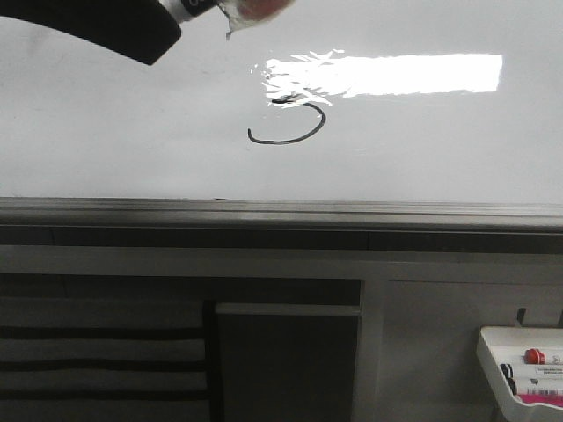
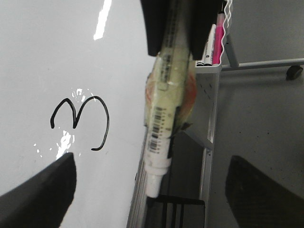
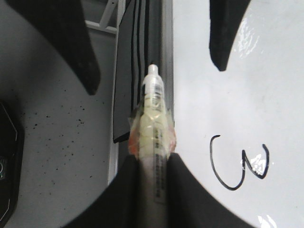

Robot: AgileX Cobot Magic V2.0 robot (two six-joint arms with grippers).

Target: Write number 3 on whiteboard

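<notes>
The whiteboard [image 1: 132, 132] is large and glossy with a glare patch [image 1: 396, 75]. A black number 3 [image 1: 286, 141] is drawn on it, its top lost in the glare. The whole 3 shows in the left wrist view [image 2: 108, 121] and the right wrist view [image 3: 231, 188]. My right gripper [image 3: 152, 159] is shut on a tape-wrapped marker [image 3: 153, 118], held over the board's rail and off the 3. My left gripper [image 2: 152, 158] is open and empty. The marker's tip [image 2: 153, 187] lies between its spread fingers [image 2: 42, 194] without touching them. The taped marker also shows at the front view's top edge [image 1: 253, 10].
A grey metal rail [image 1: 281, 211] runs along the board's edge. A small white tray [image 1: 519, 369] with several markers hangs below at the right, and it also shows in the left wrist view [image 2: 209, 64]. A black-striped panel [image 1: 97, 352] and the stand's frame lie below the board.
</notes>
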